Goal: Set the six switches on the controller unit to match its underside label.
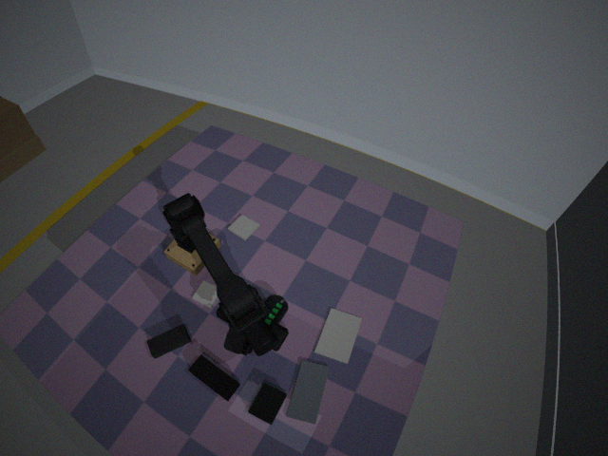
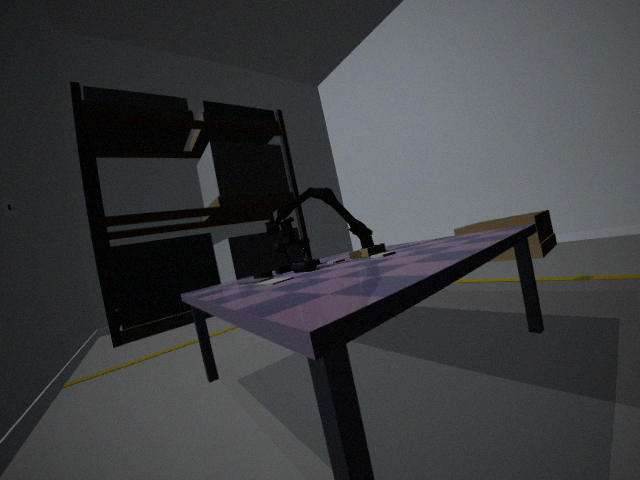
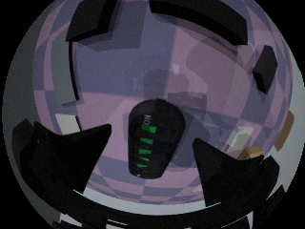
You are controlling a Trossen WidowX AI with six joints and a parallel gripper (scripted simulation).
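Toward six o'clock in the wrist view, pincer spread wide and gripping nothing, controller unit between its fingers (green ends showing), on the checkered table.
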